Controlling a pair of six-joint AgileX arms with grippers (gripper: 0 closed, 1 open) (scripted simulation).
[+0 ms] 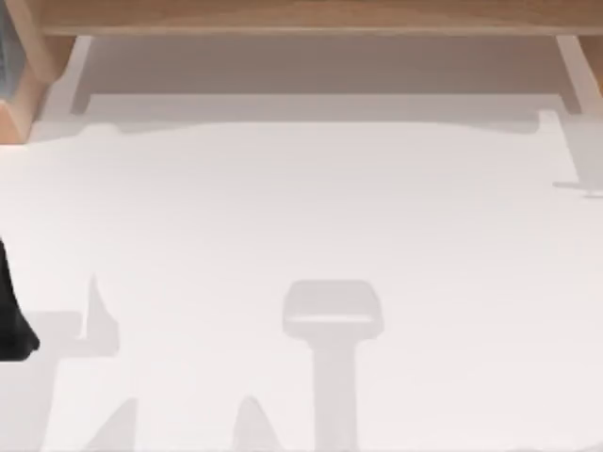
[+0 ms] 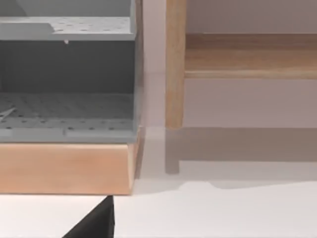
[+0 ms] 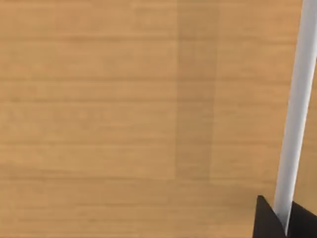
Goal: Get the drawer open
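Observation:
The drawer front (image 3: 124, 119) is a flat, light wood panel seen very close in the right wrist view. A pale grey bar handle (image 3: 297, 99) runs along it. My right gripper (image 3: 284, 218) has a black finger on each side of that bar, shut on it. The wooden cabinet (image 1: 301, 14) that holds the drawer runs along the table's far edge in the top view. My left arm (image 1: 9, 320) is parked at the table's left edge. A black part of the left gripper (image 2: 94, 223) shows in the left wrist view.
A grey perforated shelf unit (image 2: 64, 74) on a wooden base (image 2: 64, 168) stands at the far left, beside a wooden post (image 2: 175, 64). Pale uprights (image 1: 66, 85) flank the recess under the cabinet. The white table (image 1: 301, 217) carries only shadows.

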